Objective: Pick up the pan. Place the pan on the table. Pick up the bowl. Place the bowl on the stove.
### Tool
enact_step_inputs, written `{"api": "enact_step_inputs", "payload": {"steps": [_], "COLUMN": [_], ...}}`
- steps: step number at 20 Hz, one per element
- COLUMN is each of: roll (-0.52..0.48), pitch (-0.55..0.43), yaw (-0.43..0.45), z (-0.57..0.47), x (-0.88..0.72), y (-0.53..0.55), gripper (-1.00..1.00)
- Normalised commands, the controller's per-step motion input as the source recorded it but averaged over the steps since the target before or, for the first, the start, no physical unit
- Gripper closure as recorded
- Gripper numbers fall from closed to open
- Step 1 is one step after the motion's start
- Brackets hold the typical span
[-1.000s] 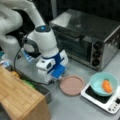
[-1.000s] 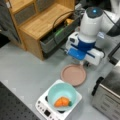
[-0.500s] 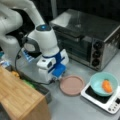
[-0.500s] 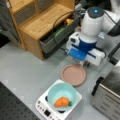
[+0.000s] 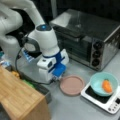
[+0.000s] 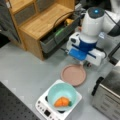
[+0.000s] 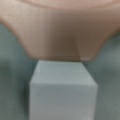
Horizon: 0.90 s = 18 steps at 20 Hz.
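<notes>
Low over the table (image 5: 75, 107), the gripper (image 5: 55, 78) sits at the pan (image 5: 72, 85)'s handle side; whether its jaws are closed cannot be told. The wrist view shows the white handle (image 7: 62, 87) directly below the camera, the pink pan (image 7: 60, 30) just beyond. The pan lies flat on the table beside the gripper, and past it the bowl (image 6: 62, 94), with an orange object (image 6: 61, 102) inside, rests on the stove (image 6: 43, 107). The pan looks light, stiff and perhaps slick; the short handle is the natural hold. The wrist points downward, the arm folded above.
</notes>
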Motion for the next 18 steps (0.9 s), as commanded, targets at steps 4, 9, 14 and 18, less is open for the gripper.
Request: {"api": "enact_step_inputs", "payload": {"steps": [4,9,14,18], "roll": [-0.057,-0.058,-0.056,-0.046], "pitch": [0.028,0.033,0.049,0.084], "yaw": [-0.014,-0.011,-0.017,-0.023], "z": [-0.04,-0.03,0.0,0.1], "x": [0.08,0.12,0.14,0.15], "y": [0.14,0.14,0.15,0.16], "gripper": [1.0,1.0,1.0,1.0]}}
